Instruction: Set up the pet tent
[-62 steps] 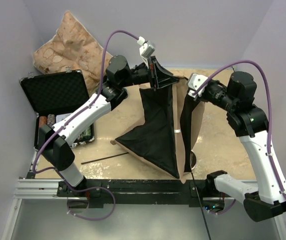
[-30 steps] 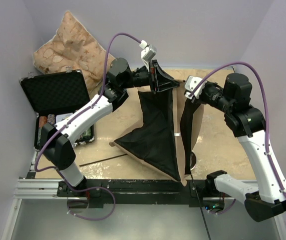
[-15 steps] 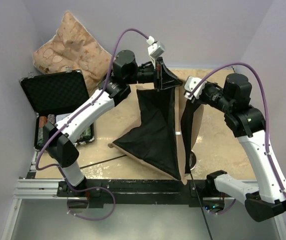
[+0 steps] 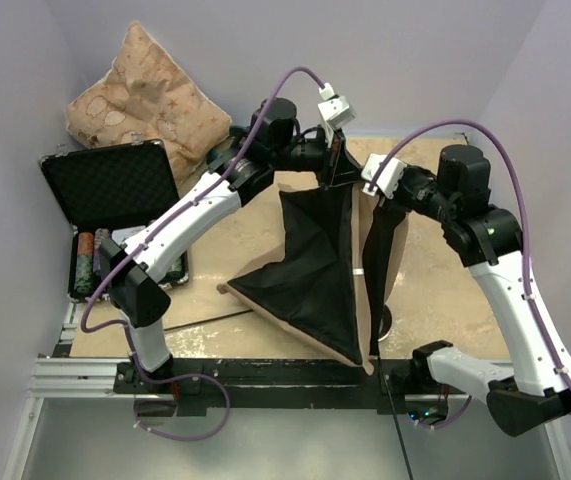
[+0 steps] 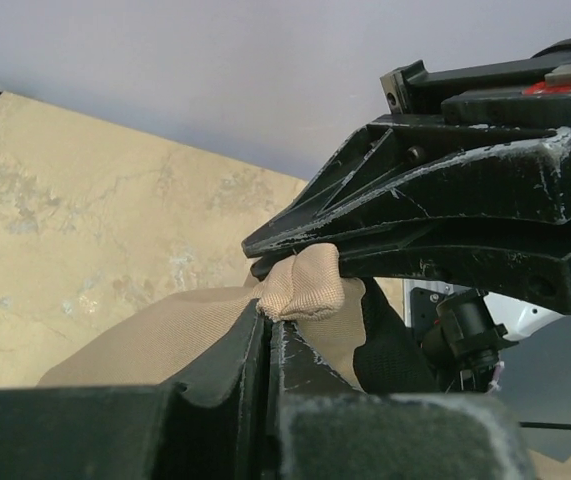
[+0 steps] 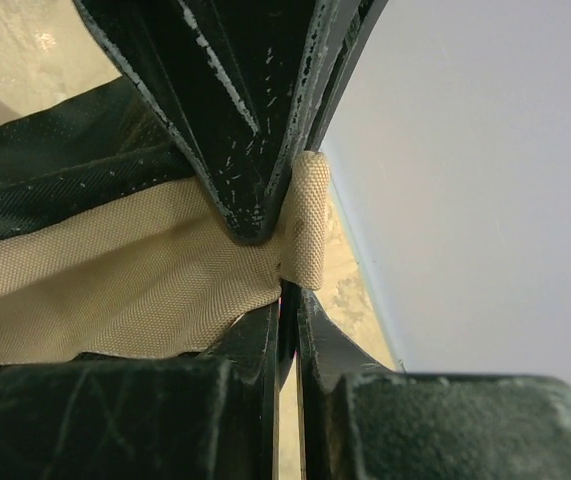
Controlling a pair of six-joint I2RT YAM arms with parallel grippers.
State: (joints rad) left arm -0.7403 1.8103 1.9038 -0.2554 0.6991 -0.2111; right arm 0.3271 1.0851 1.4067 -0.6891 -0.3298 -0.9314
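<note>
The pet tent [image 4: 310,285] hung by its top over the middle of the tabletop [image 4: 445,285], black lining showing and lower edge on the surface. The left tool [image 4: 338,168] was clamped tight on a tan fold at the top. Just beside it, the right tool [image 4: 375,195] pinched another.

You have no text, label, brand, number or sign you can read in any of the three views. The small items lying inside the open black hard case [image 4: 105,185] at the left of the table [image 4: 435,280] are too small for you to make out any lettering on them.
</note>
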